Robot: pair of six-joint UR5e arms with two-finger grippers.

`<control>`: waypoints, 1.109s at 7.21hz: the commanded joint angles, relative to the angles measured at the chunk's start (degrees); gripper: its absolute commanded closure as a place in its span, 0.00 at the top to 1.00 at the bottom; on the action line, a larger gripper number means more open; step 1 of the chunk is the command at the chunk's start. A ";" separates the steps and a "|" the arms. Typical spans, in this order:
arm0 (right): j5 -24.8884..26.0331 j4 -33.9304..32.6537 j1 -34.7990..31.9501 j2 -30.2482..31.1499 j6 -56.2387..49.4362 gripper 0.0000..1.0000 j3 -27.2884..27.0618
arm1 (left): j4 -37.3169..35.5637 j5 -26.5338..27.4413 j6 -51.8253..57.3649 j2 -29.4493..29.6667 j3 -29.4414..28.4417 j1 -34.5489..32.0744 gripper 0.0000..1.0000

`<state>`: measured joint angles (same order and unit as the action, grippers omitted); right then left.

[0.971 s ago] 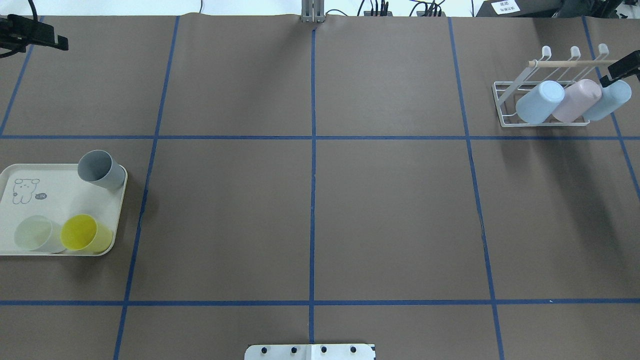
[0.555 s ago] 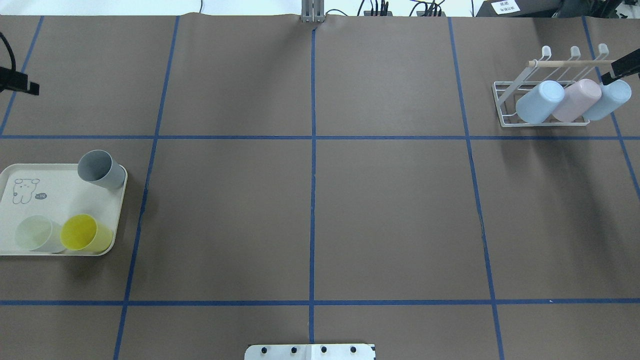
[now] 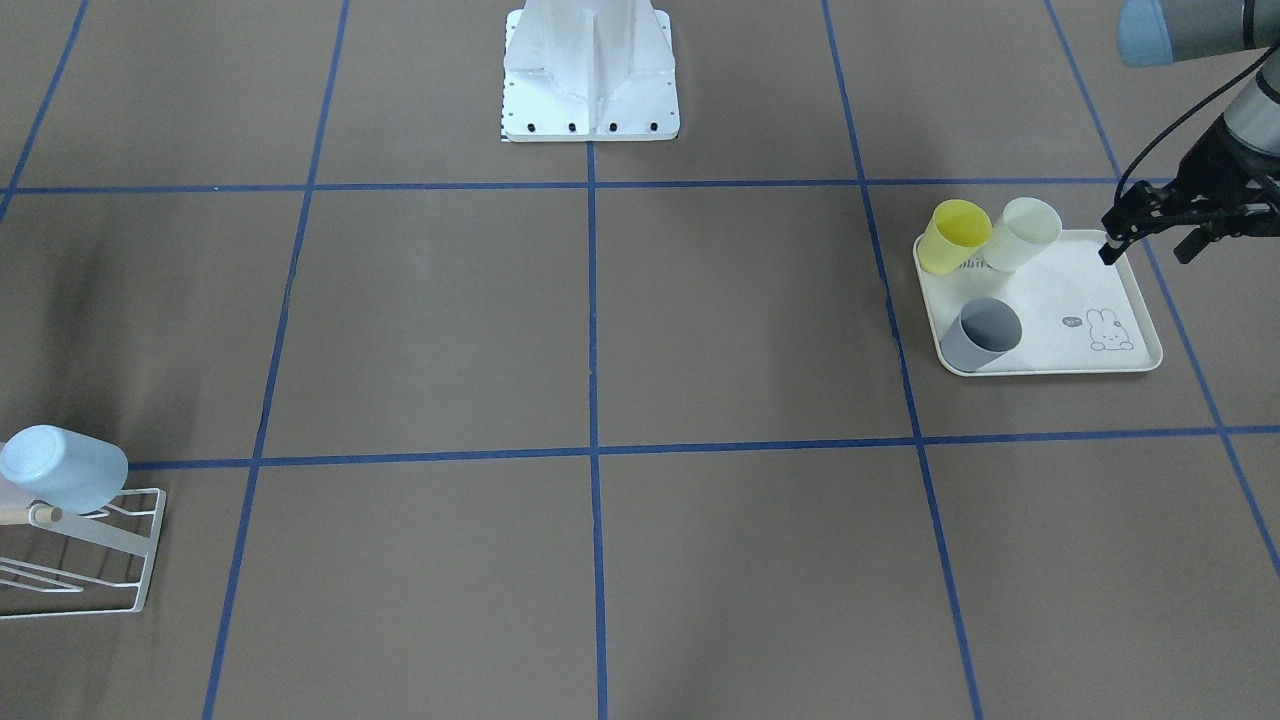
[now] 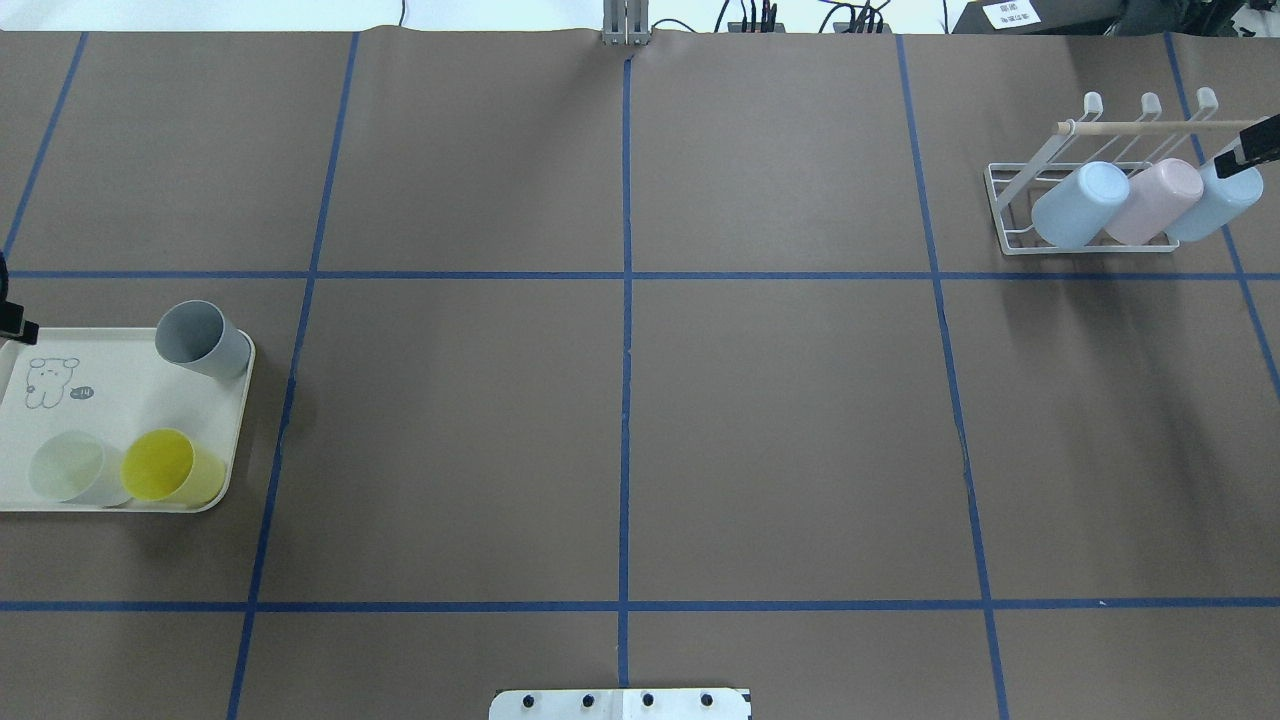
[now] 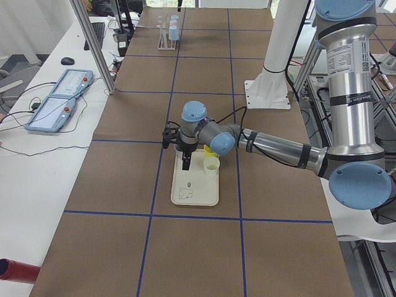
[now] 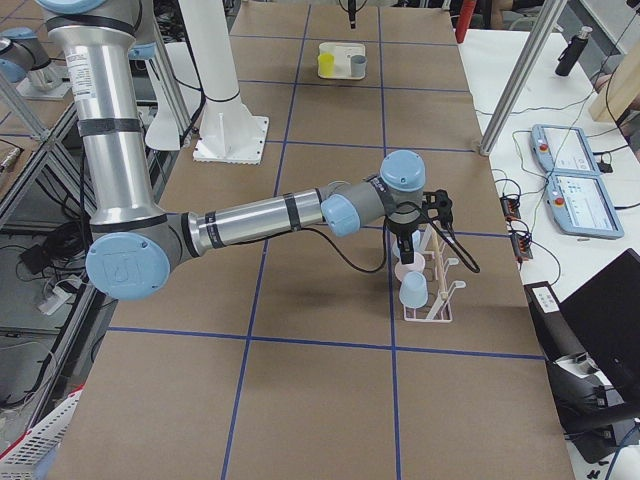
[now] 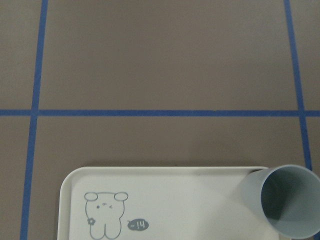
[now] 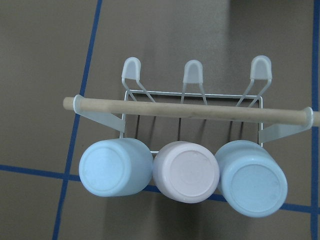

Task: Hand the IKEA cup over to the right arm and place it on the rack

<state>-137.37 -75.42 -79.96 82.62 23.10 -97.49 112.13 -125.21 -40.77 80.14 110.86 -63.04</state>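
Front-facing view first: the left gripper (image 3: 1147,250) hangs above the tray (image 3: 1070,280) on the side nearest the left edge of the table (image 3: 420,320). Its dark fingers look spread wide with nothing between them, though the angle is poor. On the tray, the yellow cup (image 3: 955,235) and the pale cup (image 3: 1025,232) stand mouths up, side by side along the robot-side edge. The grey cup (image 3: 982,335) stands at the opposite edge, in the corner toward the table's middle. Overhead now: the rack (image 4: 1036,160) sits near the table's far right corner with three upturned cups in a row, a light blue cup (image 4: 1078,203), a pink cup (image 4: 1155,200) and a blue-green cup (image 4: 1215,200). The right gripper (image 4: 1250,145) pokes in at the frame edge above that last one, and I can't tell whether its jaws are wide or narrow. Left side view: the left arm (image 5: 278,145) reaches out over the tray. Right side view: the right arm (image 6: 260,215) hovers over the rack. Left wrist camera: the tray's far edge and the grey cup's open mouth. Right wrist camera: straight down on the wooden dowel (image 8: 190,110), with three cup bottoms just below it.
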 commanded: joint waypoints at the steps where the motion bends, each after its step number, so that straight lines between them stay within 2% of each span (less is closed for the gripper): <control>1: -0.09 0.01 0.25 0.44 0.45 0.98 -0.60 | -0.07 0.49 -2.62 -0.69 -0.03 7.73 1.00; 2: -0.09 0.01 0.51 0.44 0.45 0.98 -0.51 | -0.16 2.41 -2.82 -1.21 -0.03 10.46 1.00; 4: 0.00 0.01 0.77 0.53 0.54 0.98 -0.51 | 0.11 2.52 -2.82 -5.25 1.28 10.40 1.00; 8: 0.00 0.01 1.04 0.53 0.54 0.98 -0.51 | 0.11 1.64 -2.91 -6.05 -0.20 12.32 1.00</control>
<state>-137.37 -75.41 -79.00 83.12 23.64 -98.00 112.17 -123.49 -43.68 73.94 111.49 -51.76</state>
